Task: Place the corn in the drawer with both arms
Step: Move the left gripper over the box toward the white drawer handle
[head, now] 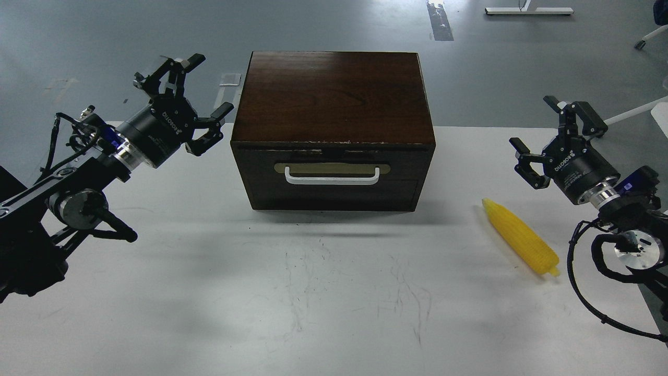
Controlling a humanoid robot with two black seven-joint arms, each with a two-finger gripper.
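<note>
The yellow corn lies on the white table at the right, slanted from upper left to lower right. The dark brown drawer is pushed into its wooden box, its white bar handle facing me. My left gripper hovers just left of the box's top corner, fingers spread and nothing between them. My right gripper hangs above and right of the corn, also open and holding nothing.
The wooden box stands at the table's far middle. The white table has scuff marks in front of the box. Grey floor lies beyond, with a white frame at the far right.
</note>
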